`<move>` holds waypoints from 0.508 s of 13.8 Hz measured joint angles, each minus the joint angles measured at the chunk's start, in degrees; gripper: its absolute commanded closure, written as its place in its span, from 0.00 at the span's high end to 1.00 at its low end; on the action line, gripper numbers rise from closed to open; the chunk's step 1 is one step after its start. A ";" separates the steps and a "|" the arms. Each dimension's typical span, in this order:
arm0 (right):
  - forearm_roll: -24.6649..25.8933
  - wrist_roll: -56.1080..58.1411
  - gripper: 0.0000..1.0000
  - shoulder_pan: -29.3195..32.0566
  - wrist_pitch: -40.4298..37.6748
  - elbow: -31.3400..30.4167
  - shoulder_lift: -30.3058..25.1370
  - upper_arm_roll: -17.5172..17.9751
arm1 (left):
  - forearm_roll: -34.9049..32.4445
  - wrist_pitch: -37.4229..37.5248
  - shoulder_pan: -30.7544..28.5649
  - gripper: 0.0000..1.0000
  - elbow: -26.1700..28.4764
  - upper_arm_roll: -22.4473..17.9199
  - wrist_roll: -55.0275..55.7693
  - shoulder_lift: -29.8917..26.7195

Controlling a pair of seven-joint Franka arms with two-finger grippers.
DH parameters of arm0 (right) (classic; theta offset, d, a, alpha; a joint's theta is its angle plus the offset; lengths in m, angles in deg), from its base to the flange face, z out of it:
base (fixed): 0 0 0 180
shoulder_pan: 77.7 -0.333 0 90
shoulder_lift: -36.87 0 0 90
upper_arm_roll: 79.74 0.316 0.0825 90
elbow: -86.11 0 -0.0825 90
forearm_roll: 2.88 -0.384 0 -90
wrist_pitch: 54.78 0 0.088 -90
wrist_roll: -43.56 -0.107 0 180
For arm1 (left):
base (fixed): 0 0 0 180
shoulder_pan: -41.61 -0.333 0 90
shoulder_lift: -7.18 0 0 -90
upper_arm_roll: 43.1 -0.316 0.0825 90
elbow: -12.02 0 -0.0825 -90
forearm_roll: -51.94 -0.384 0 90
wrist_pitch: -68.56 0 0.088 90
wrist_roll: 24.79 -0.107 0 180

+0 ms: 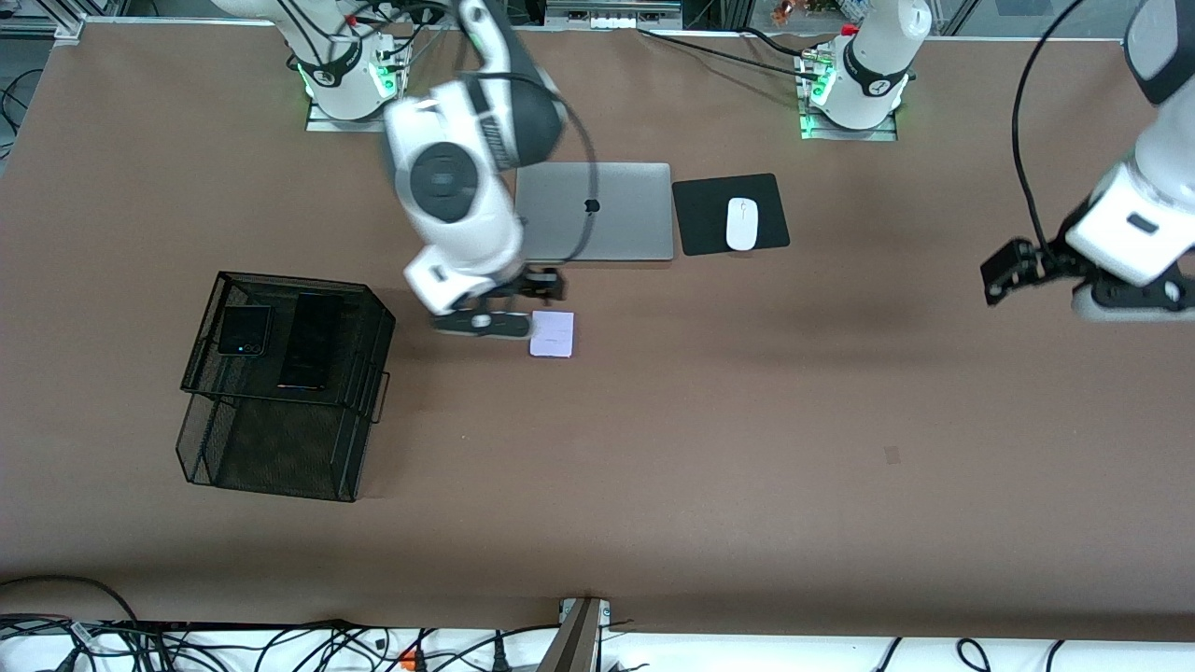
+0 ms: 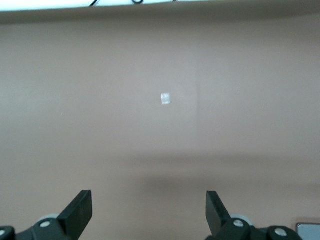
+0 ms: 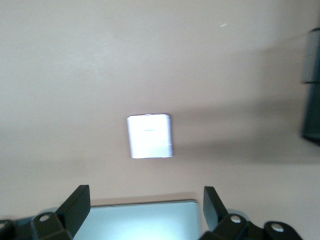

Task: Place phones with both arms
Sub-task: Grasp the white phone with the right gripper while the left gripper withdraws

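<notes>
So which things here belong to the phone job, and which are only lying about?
Job:
- pale phone on the table, under the right gripper, jaws open
- small black phone and slim black phone, both in the mesh basket
- left gripper, waiting open over bare table at its own end

Lying about:
- laptop
- mouse on its pad

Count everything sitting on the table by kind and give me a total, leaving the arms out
Phones: 3, small black one and long black one in the mesh basket, pale one on the table
Mesh basket: 1
Laptop: 1
Mouse: 1
Mouse pad: 1
Total: 7
</notes>
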 measured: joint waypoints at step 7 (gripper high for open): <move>0.00 -2.05 1.00 -3.12 11.96 -2.90 11.02 1.64 | 0.02 0.55 0.98 1.00 4.49 -0.65 0.00 -2.33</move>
